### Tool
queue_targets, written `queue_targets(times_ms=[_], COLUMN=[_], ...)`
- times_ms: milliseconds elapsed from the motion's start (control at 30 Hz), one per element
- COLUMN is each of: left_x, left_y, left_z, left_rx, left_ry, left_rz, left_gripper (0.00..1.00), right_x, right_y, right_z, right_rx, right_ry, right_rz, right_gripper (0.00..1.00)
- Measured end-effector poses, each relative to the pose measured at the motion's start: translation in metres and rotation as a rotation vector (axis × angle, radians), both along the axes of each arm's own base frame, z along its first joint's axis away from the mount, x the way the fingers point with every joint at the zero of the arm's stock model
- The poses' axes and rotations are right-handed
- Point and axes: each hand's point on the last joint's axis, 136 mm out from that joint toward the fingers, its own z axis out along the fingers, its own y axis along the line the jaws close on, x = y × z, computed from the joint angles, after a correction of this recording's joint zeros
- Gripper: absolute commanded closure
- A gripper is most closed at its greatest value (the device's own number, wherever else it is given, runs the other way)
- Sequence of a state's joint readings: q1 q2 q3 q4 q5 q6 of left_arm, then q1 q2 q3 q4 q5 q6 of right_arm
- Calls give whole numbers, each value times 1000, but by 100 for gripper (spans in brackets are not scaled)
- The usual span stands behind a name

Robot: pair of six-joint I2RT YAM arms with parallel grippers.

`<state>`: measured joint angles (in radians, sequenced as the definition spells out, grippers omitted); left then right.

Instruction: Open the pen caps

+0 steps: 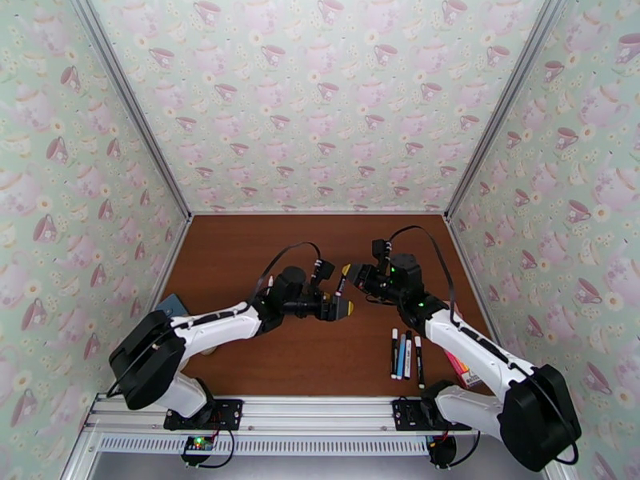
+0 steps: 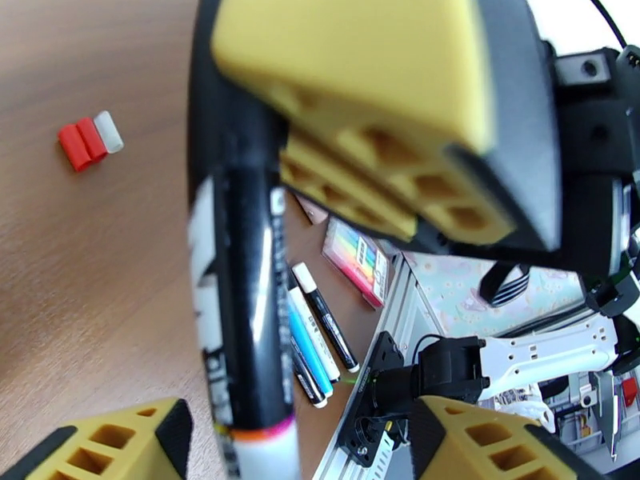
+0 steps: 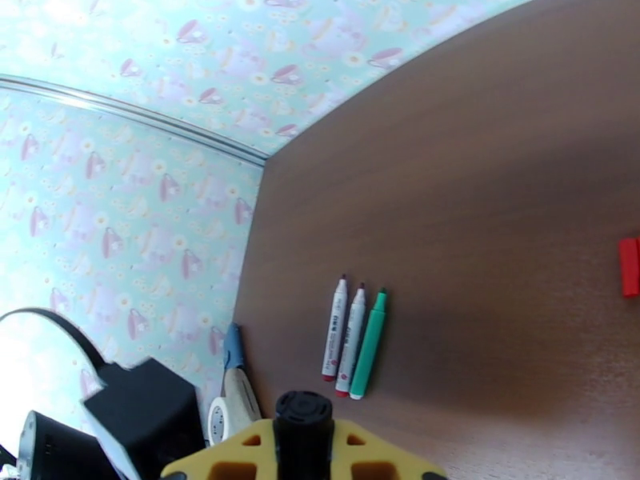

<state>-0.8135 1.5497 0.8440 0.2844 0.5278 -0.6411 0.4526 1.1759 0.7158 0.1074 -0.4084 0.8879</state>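
Note:
My right gripper [image 1: 350, 274] is shut on a black pen [image 2: 240, 314]; the pen's round black end [image 3: 304, 418] pokes out between the yellow pads [image 3: 240, 462]. My left gripper [image 1: 342, 307] is open, and its fingers [image 2: 112, 438] straddle the pen's lower, white-tipped end without closing on it. Two red pen caps and a white one [image 2: 88, 142] lie together on the table. Three uncapped pens [image 3: 352, 338], two white and one green, lie side by side. More pens [image 1: 406, 354] lie near the right arm's base.
A highlighter pack [image 1: 458, 366] lies right of the front pens, by the right arm. A tape roll and a blue object [image 3: 230, 386] sit at the table's left wall. The two red caps lie on the brown table [image 1: 240, 258].

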Motion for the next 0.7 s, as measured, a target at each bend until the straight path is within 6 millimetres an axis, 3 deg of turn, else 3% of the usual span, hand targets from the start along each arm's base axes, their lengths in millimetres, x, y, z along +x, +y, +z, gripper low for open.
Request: queue_targets(times_ms=[233,467,700], left_x=[5,8,11], left_y=[0,-2,-1], left_z=[3,-1,-3], left_rx=[-12,-12,-1], left_ry=[5,15,0], left_rz=[31,43,58], left_gripper=[59,65,92], right_x=[-2,-7,-8], right_y=[0,0,-1], right_z=[2,-5,-9], right_rx=[10,14,7], right_ry=[-10,5,13], right_rz=[3,19,13], right_gripper=[89,89,84])
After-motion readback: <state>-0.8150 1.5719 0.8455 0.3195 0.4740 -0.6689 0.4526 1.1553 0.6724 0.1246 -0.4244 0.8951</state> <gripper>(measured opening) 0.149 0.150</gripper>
